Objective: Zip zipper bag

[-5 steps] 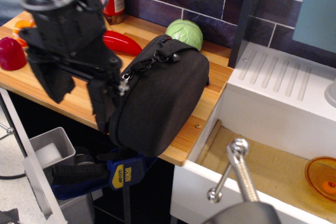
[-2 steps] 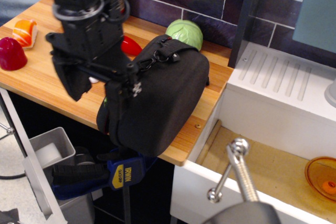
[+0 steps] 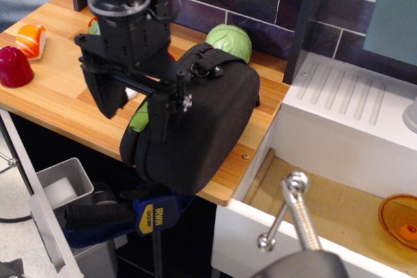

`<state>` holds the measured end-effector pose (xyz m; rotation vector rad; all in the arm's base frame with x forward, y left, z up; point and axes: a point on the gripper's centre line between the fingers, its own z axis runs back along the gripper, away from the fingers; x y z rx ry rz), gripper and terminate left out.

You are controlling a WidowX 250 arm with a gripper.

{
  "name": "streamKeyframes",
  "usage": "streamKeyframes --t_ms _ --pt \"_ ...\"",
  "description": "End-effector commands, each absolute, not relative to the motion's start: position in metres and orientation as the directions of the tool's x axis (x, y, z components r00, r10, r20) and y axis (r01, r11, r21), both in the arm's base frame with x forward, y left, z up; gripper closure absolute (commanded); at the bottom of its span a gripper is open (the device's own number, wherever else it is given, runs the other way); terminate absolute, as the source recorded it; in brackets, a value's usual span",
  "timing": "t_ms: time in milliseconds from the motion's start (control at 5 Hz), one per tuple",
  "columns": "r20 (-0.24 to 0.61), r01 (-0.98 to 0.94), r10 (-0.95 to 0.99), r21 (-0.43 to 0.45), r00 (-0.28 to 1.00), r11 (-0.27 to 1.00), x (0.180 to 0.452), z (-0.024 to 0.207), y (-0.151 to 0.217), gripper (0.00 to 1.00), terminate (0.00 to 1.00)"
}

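The zipper bag [image 3: 205, 122], a large black fabric case, lies on the wooden counter [image 3: 52, 105] and hangs over its front edge. Its metal zipper pulls [image 3: 195, 69] sit on the top edge near the far end. A lime-green tab [image 3: 141, 119] shows at the bag's left end. My black gripper [image 3: 133, 105] hangs over that left end. Its jaws stand apart, with one finger [image 3: 104, 96] left of the bag and the other finger [image 3: 164, 114] against the bag's upper left edge. The green tab shows between them. Nothing is held.
A green cabbage toy [image 3: 229, 41] lies behind the bag. A red toy [image 3: 14, 66] and an orange toy [image 3: 30, 38] sit at the counter's left. A white sink [image 3: 345, 122] with a faucet [image 3: 296, 213] is at right. A blue clamp [image 3: 155, 216] and a grey bin [image 3: 62, 187] are below.
My gripper has moved right and a little down, from left of the bag to over its left end. The jaws kept the same spread. The bag has stayed in place.
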<state>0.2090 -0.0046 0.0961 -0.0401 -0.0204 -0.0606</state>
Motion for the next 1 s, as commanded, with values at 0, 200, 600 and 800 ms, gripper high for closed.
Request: streamKeyframes --t_ms 0,200,600,800 --pt "0.087 0.047 -0.047 0.001 0.995 0.999 0.210 0.092 -0.005 1.00 0.00" --pt "0.087 0.046 -0.047 0.022 0.995 0.999 0.209 0.083 -0.003 1.00 0.00" --pt "-0.001 0.049 -0.049 0.033 0.999 0.998 0.177 0.079 0.002 1.00 0.00" --pt "-0.042 0.073 -0.070 0.075 0.997 0.994 0.144 0.062 0.010 1.00 0.00"
